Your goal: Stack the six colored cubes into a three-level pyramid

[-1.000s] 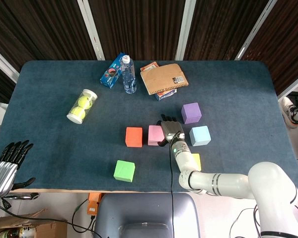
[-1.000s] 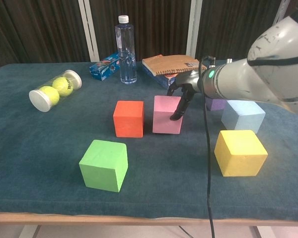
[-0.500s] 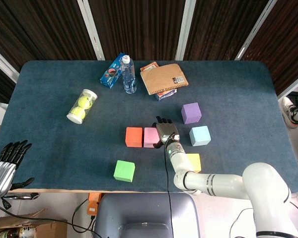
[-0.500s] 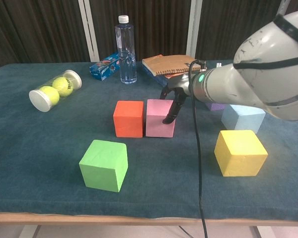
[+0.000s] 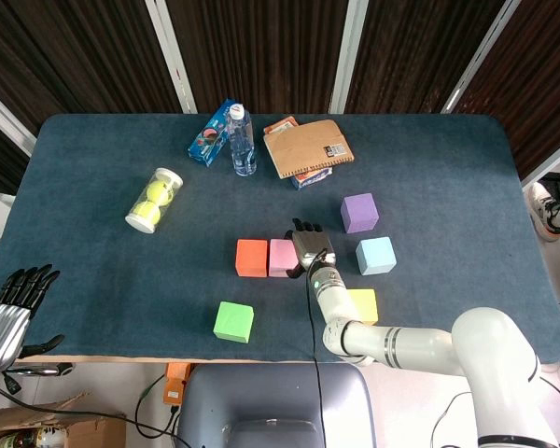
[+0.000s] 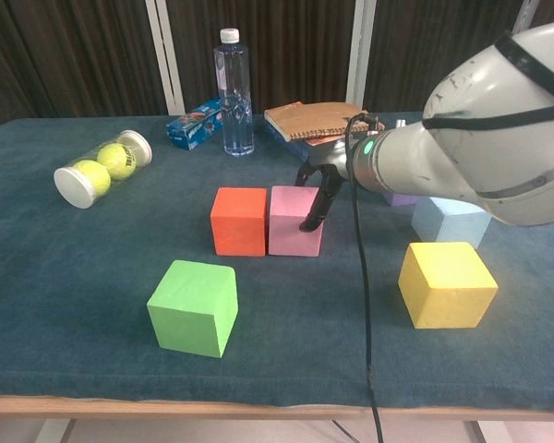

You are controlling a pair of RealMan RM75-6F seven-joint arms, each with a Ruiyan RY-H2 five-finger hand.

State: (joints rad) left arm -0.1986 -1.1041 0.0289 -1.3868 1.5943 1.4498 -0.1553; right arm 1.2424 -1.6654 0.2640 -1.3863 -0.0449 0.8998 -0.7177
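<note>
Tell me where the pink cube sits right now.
In the chest view the pink cube stands mid-table, flush against the red cube on its left, with the right hand touching its right side.

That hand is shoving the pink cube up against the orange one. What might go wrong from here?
The right hand presses only the pink cube's right side, so a further push could twist it or shift the orange cube, spoiling the base row. The hand's fingers may drag the pink cube when they lift away. The forearm hangs beside the blue cube and above the yellow cube's edge, so a careless retreat might knock them.
</note>
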